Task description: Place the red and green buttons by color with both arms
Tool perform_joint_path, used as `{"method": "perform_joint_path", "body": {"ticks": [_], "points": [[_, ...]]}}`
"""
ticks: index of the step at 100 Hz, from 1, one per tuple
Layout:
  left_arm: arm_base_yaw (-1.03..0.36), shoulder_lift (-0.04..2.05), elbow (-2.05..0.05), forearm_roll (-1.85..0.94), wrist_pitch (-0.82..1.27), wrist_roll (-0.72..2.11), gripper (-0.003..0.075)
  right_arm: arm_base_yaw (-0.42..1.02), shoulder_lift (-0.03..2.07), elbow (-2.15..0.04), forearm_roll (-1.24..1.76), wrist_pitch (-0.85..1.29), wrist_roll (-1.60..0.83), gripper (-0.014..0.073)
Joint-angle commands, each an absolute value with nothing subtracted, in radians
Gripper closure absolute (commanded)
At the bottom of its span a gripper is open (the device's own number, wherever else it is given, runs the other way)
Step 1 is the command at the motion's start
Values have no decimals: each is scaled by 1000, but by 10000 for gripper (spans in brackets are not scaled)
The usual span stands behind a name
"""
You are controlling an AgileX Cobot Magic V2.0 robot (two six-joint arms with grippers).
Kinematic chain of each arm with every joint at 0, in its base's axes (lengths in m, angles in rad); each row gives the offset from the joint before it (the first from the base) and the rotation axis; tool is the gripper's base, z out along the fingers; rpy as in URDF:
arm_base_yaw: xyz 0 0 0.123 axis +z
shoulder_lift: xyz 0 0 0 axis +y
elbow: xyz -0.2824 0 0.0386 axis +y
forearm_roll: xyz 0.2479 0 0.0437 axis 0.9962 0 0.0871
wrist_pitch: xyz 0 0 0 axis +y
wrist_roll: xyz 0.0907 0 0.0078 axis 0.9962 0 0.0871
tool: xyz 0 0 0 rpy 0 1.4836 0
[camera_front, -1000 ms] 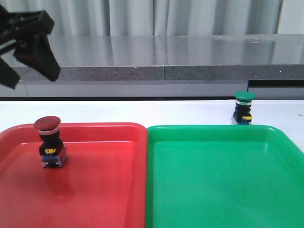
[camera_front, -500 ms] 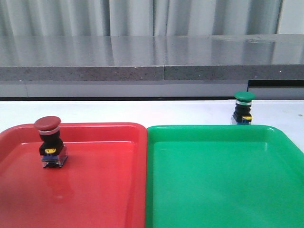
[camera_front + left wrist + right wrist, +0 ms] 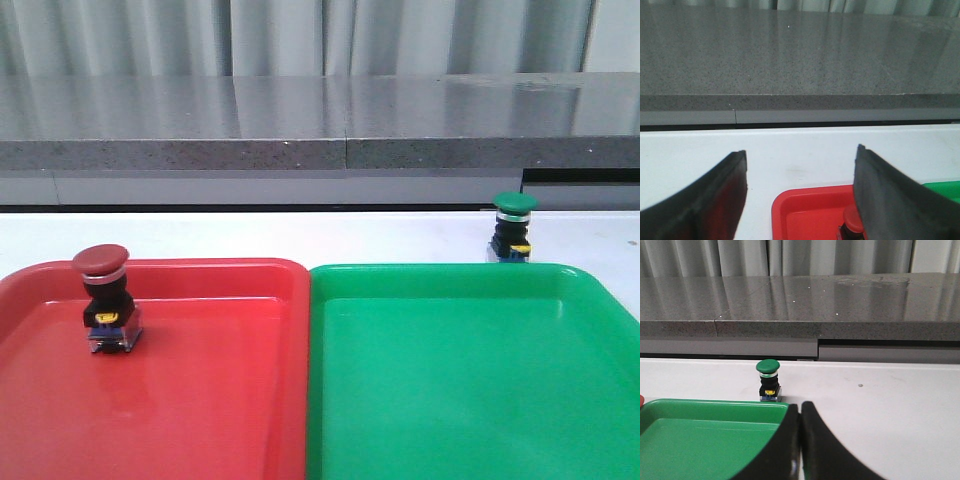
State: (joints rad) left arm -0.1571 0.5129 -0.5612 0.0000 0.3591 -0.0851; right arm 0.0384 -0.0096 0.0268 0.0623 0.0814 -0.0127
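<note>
Left claw (image 3: 800, 200) wide | right claw (image 3: 800, 440) closed, empty | green button (image 3: 768, 379) behind green tray (image 3: 700, 435)

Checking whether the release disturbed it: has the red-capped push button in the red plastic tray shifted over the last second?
No. The red-capped push button stands upright at the same spot near the red plastic tray's far rim.

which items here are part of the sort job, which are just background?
Job:
- red button, upright in red tray
- green button, on the table beyond green tray
- left gripper, open
- right gripper, shut, empty

Background:
- grey counter
- curtain
</note>
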Motion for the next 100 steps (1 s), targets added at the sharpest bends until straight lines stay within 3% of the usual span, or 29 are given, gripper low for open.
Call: {"method": "perform_joint_path", "body": {"ticks": [1, 33, 100], "points": [[-155, 449, -553, 14, 284, -93, 372, 40, -12, 13, 64, -5, -14, 661], [-155, 351, -512, 28, 286, -93, 739, 40, -12, 13, 64, -5, -14, 661], [-155, 351, -512, 28, 286, -93, 739, 40, -12, 13, 64, -5, -14, 661]]}}
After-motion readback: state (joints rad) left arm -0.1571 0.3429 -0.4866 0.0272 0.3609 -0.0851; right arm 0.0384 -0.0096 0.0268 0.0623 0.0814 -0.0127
